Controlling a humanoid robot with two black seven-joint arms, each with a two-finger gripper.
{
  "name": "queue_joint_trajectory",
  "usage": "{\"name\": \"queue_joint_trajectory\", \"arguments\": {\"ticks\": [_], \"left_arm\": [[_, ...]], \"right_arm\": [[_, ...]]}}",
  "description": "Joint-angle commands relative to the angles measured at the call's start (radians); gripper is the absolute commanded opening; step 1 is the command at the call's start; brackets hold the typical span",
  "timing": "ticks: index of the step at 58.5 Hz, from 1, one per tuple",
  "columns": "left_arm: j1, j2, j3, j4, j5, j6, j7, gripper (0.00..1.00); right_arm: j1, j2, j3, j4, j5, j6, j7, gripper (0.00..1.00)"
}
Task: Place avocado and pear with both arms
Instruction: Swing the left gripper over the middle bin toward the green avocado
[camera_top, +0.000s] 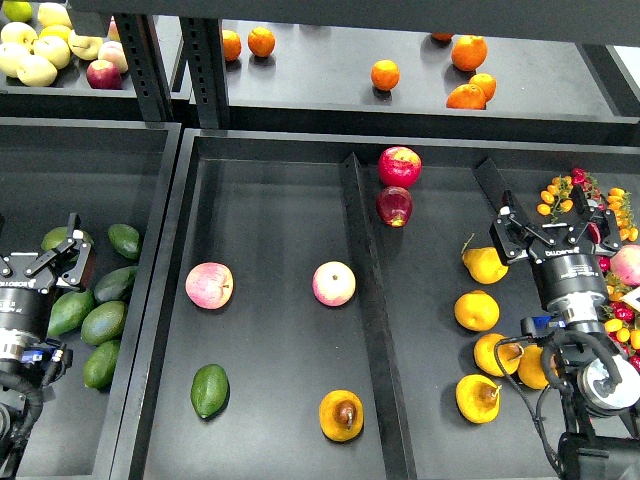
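The green avocado (209, 390) lies at the front left of the middle tray (270, 200). The orange-yellow pear (341, 414) with a dark-brown blotch lies to its right, near the tray's front. My left gripper (36, 248) is open and empty over the left bin, well left of the avocado. My right gripper (552, 222) is open and empty over the right compartment, far to the right of and beyond the pear.
Two pink-yellow apples (209, 285) (333, 283) lie behind the avocado and pear. A raised divider (366, 290) splits the tray. Several yellow pears (476, 310) and two red apples (399, 166) lie to its right. Several avocados (103, 322) fill the left bin. Oranges (385, 74) sit on the back shelf.
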Motion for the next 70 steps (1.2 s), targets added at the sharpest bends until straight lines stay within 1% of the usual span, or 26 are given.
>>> {"name": "queue_joint_trajectory", "arguments": {"ticks": [1,5,9,11,16,24,34,38,39,40,46,49,55,60,67,70], "left_arm": [[-0.06,0.0,-0.013,0.002,-0.005,0.0,0.08,1.0],[-0.109,0.0,-0.009,0.012,-0.007,0.003,0.157,1.0],[-0.166,0.027,0.001,0.034,-0.009,0.005,0.21,1.0],[-0.192,0.046,0.004,0.049,-0.01,0.005,0.224,1.0],[-0.255,0.081,0.036,0.098,-0.01,0.0,0.249,1.0],[-0.332,0.14,0.111,0.173,-0.012,-0.012,0.267,1.0],[-0.358,0.183,0.218,0.226,-0.005,-0.019,0.292,1.0],[-0.358,0.215,0.272,0.229,0.004,-0.019,0.312,0.99],[-0.359,0.225,0.289,0.227,0.005,-0.019,0.318,0.99],[-0.365,0.253,0.33,0.221,0.017,-0.019,0.341,0.99],[-0.373,0.346,0.424,0.212,0.05,-0.019,0.388,0.99],[-0.384,0.391,0.467,0.213,0.056,-0.019,0.396,0.99],[-0.441,0.511,0.632,0.229,0.088,-0.019,0.398,0.99],[-0.491,0.574,0.741,0.23,0.142,-0.019,0.405,1.0],[-0.548,0.612,0.832,0.232,0.238,-0.019,0.439,0.99],[-0.576,0.618,0.866,0.235,0.283,-0.019,0.44,0.99]], "right_arm": [[-0.001,0.0,-0.001,0.001,0.001,0.0,0.0,0.99],[0.001,0.0,-0.001,0.001,0.002,0.002,-0.002,1.0],[0.001,0.0,0.001,0.001,0.002,0.0,-0.002,0.99],[0.002,0.0,0.001,0.001,0.002,0.002,-0.002,0.99],[0.003,0.0,0.001,0.001,0.002,0.002,-0.002,1.0],[0.006,0.0,0.001,0.001,0.002,0.002,-0.002,1.0],[0.006,0.0,-0.001,0.001,0.002,0.002,-0.002,0.99],[0.007,0.0,-0.001,0.002,0.002,0.0,-0.002,1.0],[0.007,0.0,-0.001,0.002,0.002,0.002,-0.002,1.0],[0.009,0.0,-0.001,0.004,0.002,0.0,-0.002,1.0],[0.003,0.0,0.004,0.007,0.002,0.0,-0.002,1.0],[0.001,0.0,0.008,0.007,0.004,0.002,-0.002,1.0],[-0.001,0.0,0.016,0.01,0.004,0.0,-0.002,0.99],[0.001,0.0,0.018,0.016,0.005,0.0,-0.002,1.0],[0.001,0.0,0.021,0.015,0.007,0.0,-0.002,1.0],[0.001,0.0,0.024,0.013,0.008,0.0,-0.002,1.0]]}}
